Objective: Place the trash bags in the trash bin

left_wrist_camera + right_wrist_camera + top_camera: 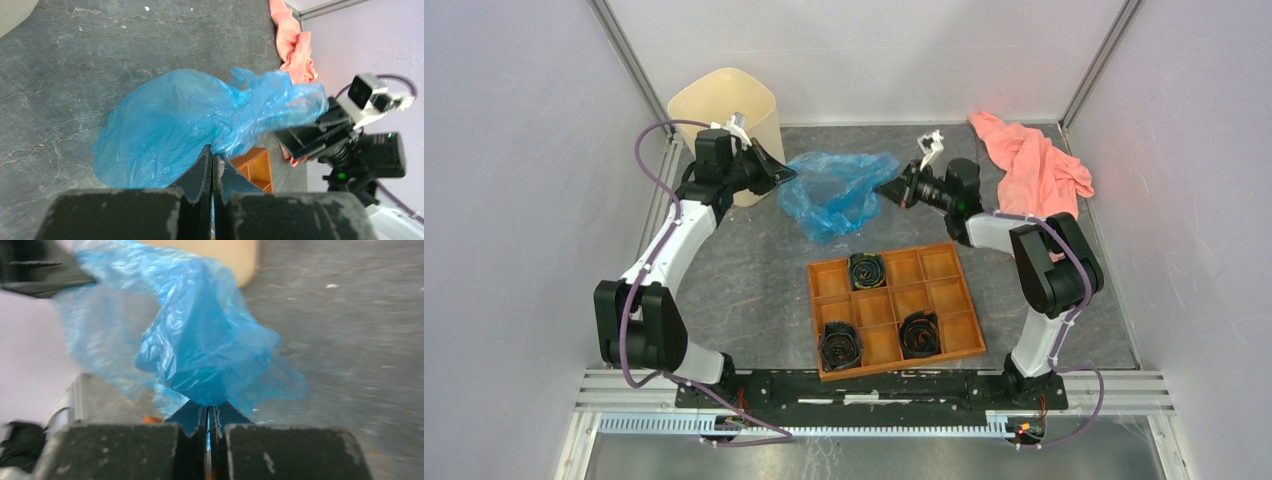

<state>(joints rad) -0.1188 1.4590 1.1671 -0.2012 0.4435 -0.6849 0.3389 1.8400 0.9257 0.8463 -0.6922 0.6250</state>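
Clamps left jaws and right jaws shut on opposite ends of the trash bags [829, 190], with the trash bin [724, 105] just behind left jaws.

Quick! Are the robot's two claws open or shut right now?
Left gripper: shut, pinching the blue trash bag.
Right gripper: shut, pinching the same bag's other side.

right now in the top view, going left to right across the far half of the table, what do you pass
trash bin → left gripper → trash bag → right gripper → pink cloth
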